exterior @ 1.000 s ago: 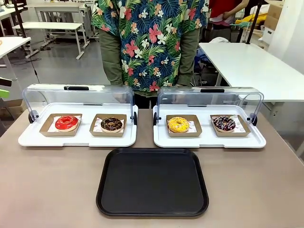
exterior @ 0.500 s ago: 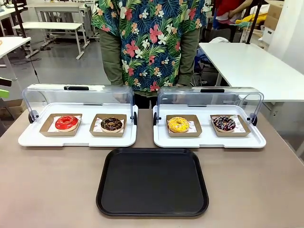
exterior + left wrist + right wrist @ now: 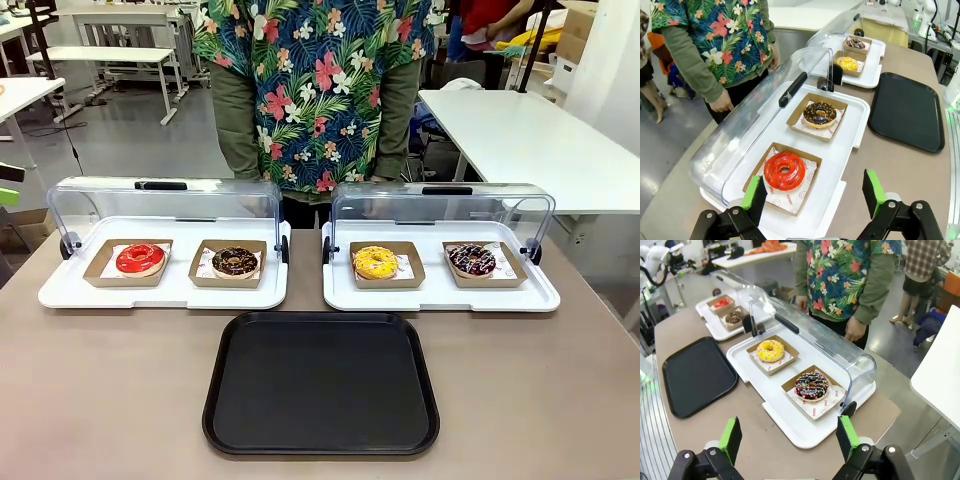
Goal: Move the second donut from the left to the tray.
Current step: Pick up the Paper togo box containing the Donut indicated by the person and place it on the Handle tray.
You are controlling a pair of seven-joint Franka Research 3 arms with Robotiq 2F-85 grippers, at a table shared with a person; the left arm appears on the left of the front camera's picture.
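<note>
The second donut from the left (image 3: 235, 261) is chocolate-brown with light speckles and sits in a square cardboard holder on the left white tray; the left wrist view has it as donut (image 3: 819, 114). The black tray (image 3: 322, 382) lies bare at the table's near middle, also seen as tray (image 3: 907, 110) and tray (image 3: 696, 374). My left gripper (image 3: 814, 194) hovers open above the left tray's end, near the red donut (image 3: 784, 170). My right gripper (image 3: 789, 437) hangs open above the right tray's outer end.
Two white trays (image 3: 60, 290) (image 3: 540, 295) with raised clear lids hold a red donut (image 3: 140, 258), a yellow donut (image 3: 375, 262) and a dark sprinkled donut (image 3: 471, 260). A person in a flowered shirt (image 3: 315, 90) stands at the far side.
</note>
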